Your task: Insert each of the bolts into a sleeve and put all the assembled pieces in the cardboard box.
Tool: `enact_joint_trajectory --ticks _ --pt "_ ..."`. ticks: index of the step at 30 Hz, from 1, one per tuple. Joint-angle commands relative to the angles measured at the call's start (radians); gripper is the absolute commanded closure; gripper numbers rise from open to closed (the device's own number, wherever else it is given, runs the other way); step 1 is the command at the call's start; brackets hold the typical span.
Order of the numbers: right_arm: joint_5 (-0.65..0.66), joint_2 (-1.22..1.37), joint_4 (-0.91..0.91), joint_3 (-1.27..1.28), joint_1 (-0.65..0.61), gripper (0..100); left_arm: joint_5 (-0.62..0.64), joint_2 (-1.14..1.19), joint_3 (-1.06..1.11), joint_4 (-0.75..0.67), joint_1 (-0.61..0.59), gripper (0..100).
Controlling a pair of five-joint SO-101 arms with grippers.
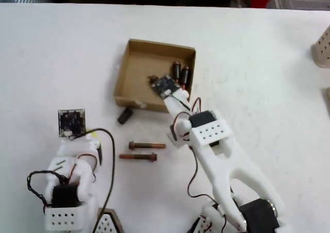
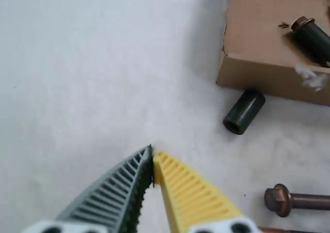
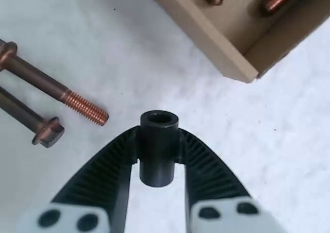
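Just near of the cardboard box [image 1: 134, 100]: right gripper [image 3: 159, 136] pinching a black sleeve [image 3: 159, 163] across its barrel.
Left gripper [image 2: 152, 158]: pressed together, empty.
Bolts [image 1: 147, 145]: two, loose on the table [image 1: 258, 63], left of the held sleeve.
Handling: stiff, weighty metal (probably slick); take the plain shank near the head.

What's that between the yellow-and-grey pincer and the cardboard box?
A loose dark sleeve on the table beside the box, in the left wrist view.

High view overlooks the table [image 1: 258, 63]; both wrist views (close, downward) share the cardboard box [image 2: 258, 77].
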Motion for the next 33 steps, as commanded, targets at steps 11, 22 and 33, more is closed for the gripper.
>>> enact_joint_trajectory --ticks 11,22,33 --pt "-0.012 -0.041 -0.010 -0.005 0.012 98.1 0.012 0.567 -0.559 0.097 0.039 98" --pt "-0.009 -0.042 -0.031 0.005 0.053 98.1 0.241 1.148 -0.822 0.143 0.355 97" --pt "-0.005 -0.042 -0.079 0.025 0.134 98.1 0.384 1.276 -0.692 -0.098 0.524 97"
